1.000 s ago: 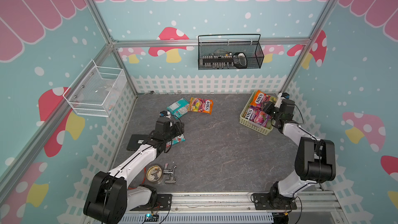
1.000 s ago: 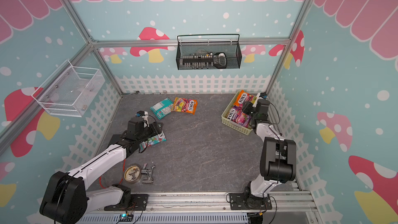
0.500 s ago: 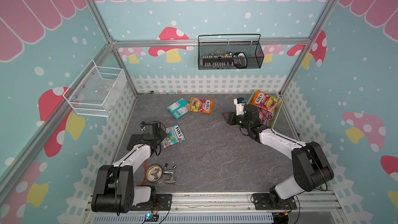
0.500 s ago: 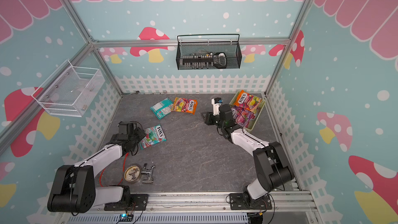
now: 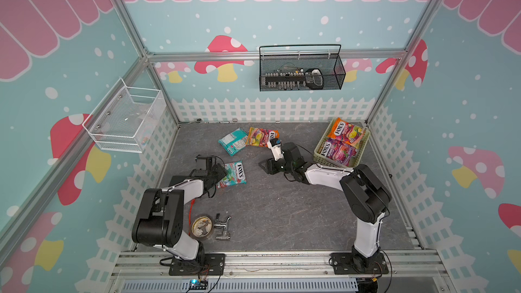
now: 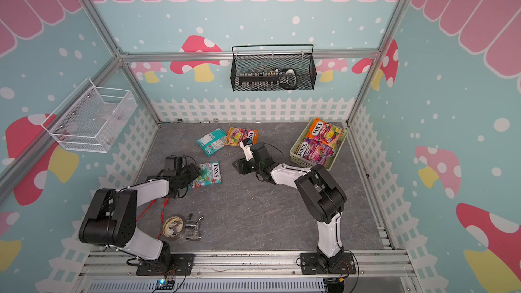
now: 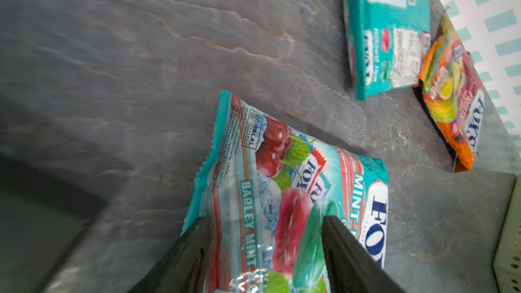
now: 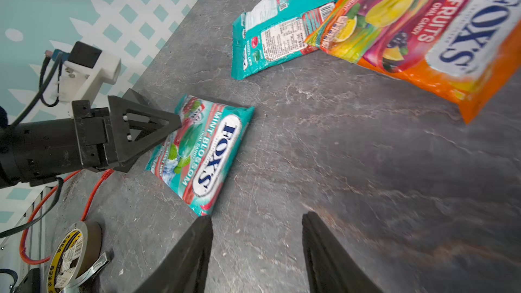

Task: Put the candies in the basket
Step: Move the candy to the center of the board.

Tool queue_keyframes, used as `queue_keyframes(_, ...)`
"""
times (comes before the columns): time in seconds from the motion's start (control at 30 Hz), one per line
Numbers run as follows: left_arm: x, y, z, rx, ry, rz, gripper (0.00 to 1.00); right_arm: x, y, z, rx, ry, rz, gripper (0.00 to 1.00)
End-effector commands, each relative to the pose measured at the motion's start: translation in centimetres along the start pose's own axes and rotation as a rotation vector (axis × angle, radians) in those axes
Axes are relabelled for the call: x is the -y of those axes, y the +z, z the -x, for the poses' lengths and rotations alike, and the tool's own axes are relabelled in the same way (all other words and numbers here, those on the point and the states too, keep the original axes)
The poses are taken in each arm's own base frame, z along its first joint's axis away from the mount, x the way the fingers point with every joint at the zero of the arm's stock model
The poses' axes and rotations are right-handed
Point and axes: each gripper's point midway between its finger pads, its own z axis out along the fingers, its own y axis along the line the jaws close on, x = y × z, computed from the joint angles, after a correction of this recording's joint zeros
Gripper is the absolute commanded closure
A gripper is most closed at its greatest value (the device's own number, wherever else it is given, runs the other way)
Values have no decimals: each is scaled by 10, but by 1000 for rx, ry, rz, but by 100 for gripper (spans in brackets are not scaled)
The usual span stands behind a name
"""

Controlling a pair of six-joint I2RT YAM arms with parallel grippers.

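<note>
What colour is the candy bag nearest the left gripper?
The bag is teal with red stripes; left wrist view.

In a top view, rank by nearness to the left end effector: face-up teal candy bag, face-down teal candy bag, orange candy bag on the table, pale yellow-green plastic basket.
1. Face-up teal candy bag, at the left end effector.
2. Face-down teal candy bag, toward the back.
3. Orange candy bag, right of it.
4. Pale yellow-green plastic basket, far right.
</note>
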Motion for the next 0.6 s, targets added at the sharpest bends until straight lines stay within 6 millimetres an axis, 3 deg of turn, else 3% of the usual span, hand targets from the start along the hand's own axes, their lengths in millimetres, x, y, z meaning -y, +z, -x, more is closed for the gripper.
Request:
queue_keyframes(0.0, 9, 18, -47, -177, 73, -30, 35, -4, 17, -15, -70, -2, 30, 43)
queue_keyframes(0.23, 39, 21, -80, -244, 131, -75, 37, 16, 15, -50, -122, 187, -49, 42)
queue_keyframes(0.4, 55, 28, -97, -295, 167, -108, 37, 31, 25, -55, -138, 172, -103, 42)
queue_keyframes(0.57, 53, 32, -99, -295, 183, -94, 38, 52, 27, -44, -124, 151, -165, 42)
